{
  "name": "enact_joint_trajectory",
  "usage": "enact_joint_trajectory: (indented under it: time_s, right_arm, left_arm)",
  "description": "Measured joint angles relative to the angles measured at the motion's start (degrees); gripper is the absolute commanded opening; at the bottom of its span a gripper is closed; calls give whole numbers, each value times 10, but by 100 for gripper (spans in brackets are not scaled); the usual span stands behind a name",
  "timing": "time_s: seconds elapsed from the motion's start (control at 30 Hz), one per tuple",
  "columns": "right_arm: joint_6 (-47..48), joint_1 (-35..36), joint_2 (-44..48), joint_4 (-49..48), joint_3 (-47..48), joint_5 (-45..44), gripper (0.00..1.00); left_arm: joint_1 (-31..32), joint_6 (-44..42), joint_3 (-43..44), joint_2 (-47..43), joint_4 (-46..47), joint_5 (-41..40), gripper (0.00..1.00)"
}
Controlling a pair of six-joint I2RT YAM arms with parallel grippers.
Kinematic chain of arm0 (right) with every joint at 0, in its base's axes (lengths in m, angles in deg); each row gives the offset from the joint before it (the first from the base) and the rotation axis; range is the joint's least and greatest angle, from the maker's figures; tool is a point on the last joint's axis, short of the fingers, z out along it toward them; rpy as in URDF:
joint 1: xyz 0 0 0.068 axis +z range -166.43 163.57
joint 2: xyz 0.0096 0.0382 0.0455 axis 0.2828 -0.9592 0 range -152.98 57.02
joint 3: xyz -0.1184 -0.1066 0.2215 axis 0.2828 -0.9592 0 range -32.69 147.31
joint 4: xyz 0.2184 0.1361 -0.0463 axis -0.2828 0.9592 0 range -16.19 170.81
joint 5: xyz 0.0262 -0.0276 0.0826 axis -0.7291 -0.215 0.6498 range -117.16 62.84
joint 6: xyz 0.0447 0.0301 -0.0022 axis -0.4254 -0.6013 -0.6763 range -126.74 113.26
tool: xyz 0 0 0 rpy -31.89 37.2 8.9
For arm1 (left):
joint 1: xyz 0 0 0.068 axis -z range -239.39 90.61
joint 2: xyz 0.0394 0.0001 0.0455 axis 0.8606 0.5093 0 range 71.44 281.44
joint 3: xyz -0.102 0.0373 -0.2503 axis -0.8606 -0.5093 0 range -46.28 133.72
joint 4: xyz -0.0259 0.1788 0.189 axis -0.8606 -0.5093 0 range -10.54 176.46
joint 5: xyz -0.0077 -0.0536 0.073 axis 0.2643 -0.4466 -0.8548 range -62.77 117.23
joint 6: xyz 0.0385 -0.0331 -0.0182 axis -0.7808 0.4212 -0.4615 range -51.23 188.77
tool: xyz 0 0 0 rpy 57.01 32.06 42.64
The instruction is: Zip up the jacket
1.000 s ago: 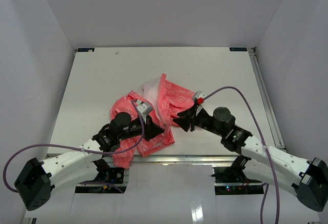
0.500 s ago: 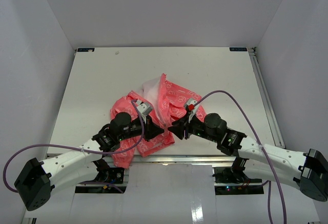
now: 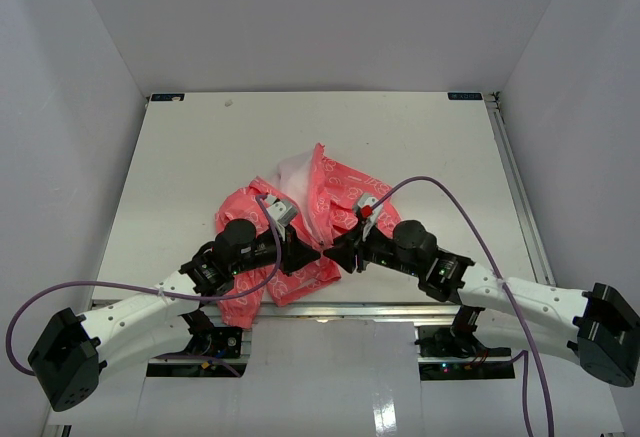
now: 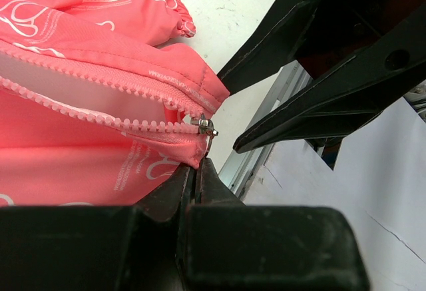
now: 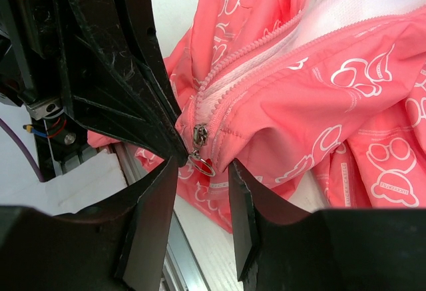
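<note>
The jacket (image 3: 300,217) lies crumpled on the bench (image 3: 200,147), near its front edge and between the two arms. Its zipper is joined at the bottom but open above the slider (image 5: 199,134).

Your left end effector (image 4: 198,174) is closed and pinches the jacket's hem just below the slider. Your right end effector (image 5: 204,163) is part open. Its jaws stand either side of the pull ring (image 5: 203,166) and do not yet grip it.

To do this step well, bring the right end effector in square to the ring, so both pads meet metal and not the pink cloth beside it. Close firmly on the ring or on the slider body. Hold the left pinch low and taut as an anchor. Then draw the slider along the line of the teeth, away from the hem, watching that the white lining (image 5: 373,1) does not catch.

No container shows in any view.
</note>
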Motion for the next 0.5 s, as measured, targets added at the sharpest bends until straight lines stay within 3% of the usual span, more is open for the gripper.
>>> enact_joint_trajectory:
  time_s: [0.5]
  right_arm:
    - [4, 0, -26, -19, 0, 14, 36]
  left_arm:
    - [0, 1, 0, 0, 0, 0, 0]
